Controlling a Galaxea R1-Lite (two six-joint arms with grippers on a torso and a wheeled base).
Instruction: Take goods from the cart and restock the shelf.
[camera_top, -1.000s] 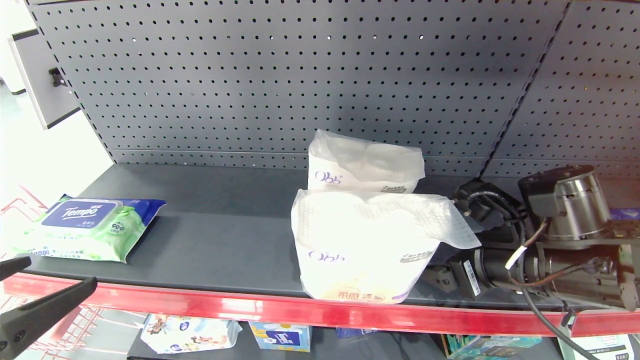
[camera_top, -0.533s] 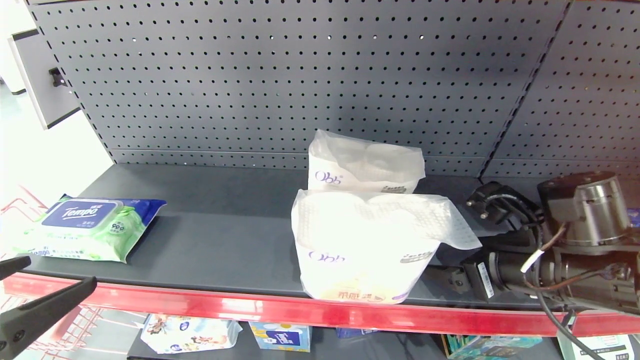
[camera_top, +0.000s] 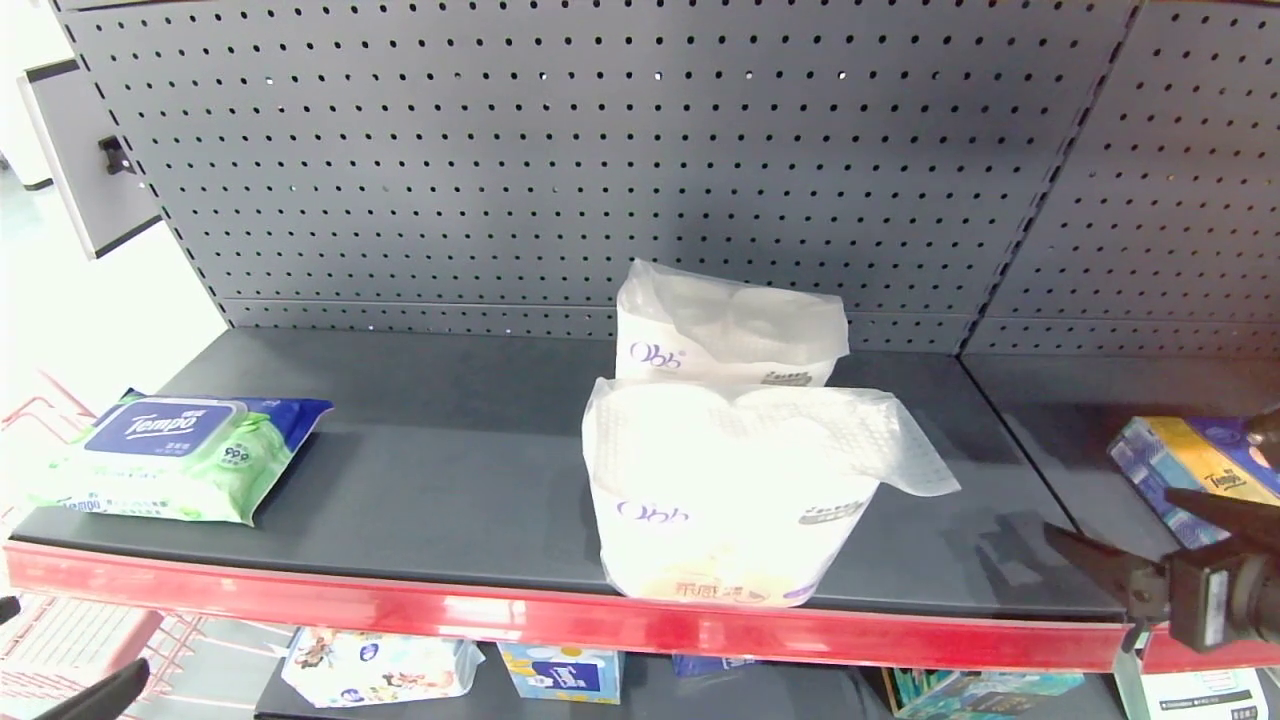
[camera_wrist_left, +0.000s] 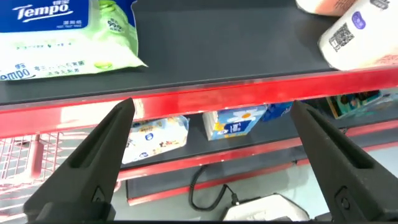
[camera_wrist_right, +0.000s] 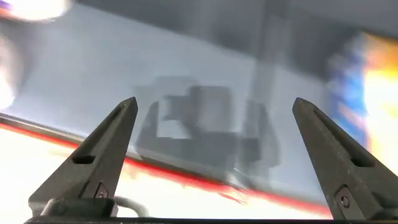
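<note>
Black tapered fingers (camera_wrist_left: 93, 168), screw heads (camera_wrist_left: 341, 200); white label (camera_top: 1213, 607), possibly barcode.

Wipes pack (camera_top: 170, 455) at the shelf's (camera_top: 450, 470) front left corner has a white brand word on its blue lid label. Front tissue pack (camera_top: 730, 490) and rear tissue pack (camera_top: 725, 325) each carry a short purple logo, the front one a QR code too, and the blue-yellow box (camera_top: 1185, 465) near the right edge has a small dark word
</note>
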